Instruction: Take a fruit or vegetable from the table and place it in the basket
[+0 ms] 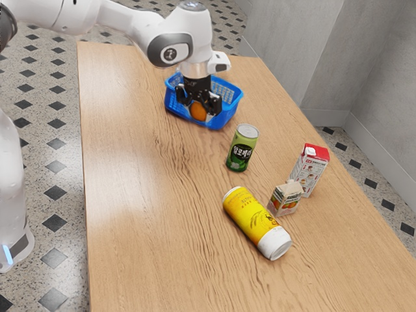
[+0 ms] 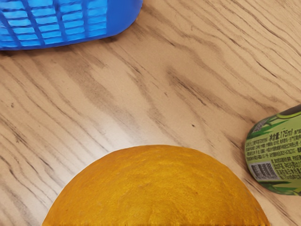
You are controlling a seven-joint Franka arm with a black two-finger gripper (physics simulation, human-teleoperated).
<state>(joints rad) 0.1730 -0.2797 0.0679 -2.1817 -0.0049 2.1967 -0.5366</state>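
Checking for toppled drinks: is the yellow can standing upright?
No, the yellow can lies on its side on the table.

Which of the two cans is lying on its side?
The yellow cylindrical can with white at one end; the green cylindrical can stands upright.

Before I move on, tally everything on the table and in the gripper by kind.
Fruit: 1, orange in the gripper
Baskets: 1, blue basket
Cans: 2, green can, yellow can
Cartons: 2, red-topped carton, small carton
Total: 6
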